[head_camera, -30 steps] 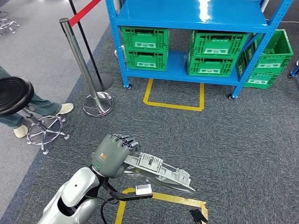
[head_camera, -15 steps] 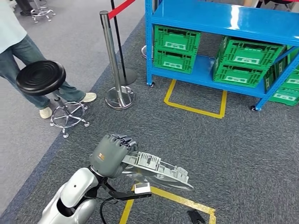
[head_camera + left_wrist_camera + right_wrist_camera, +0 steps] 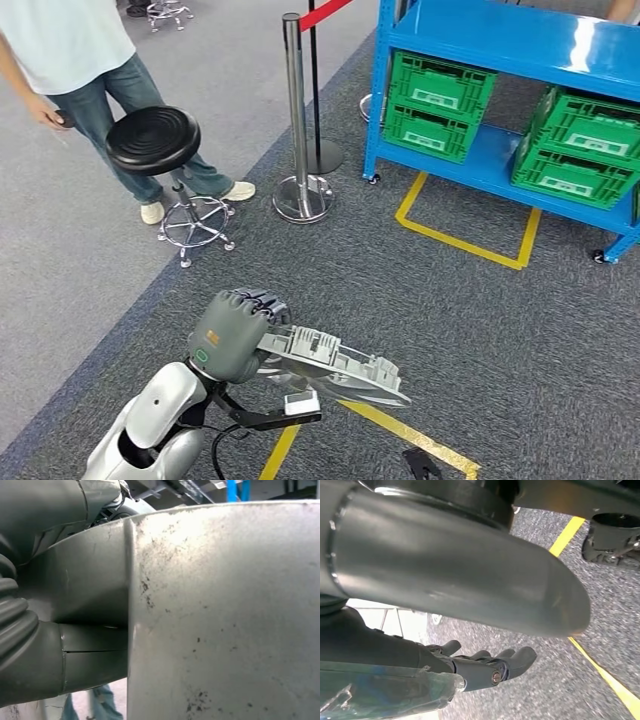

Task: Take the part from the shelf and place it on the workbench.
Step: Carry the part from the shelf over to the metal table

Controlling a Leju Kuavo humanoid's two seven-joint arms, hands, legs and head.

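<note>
1. Left hand [image 3: 230,335], near and left, fingers wrapped tight on one end of a grey ribbed metal part [image 3: 336,362].
2. Part sticking out to the right of the hand, lying almost flat, up in the air over dark grey carpet [image 3: 453,330].
3. Up close in the left wrist view, a plain speckled grey face of the part [image 3: 226,620] pressed against the thumb.
4. Right hand [image 3: 486,667] hanging over the carpet, fingers lying loose and a little apart, holding nothing.
5. Far right: blue shelf [image 3: 521,45] with green crates [image 3: 438,105].
6. Far left: black stool [image 3: 153,140] beside a person [image 3: 90,60] in jeans.
7. Yellow tape line [image 3: 411,435] on the carpet, near.
</note>
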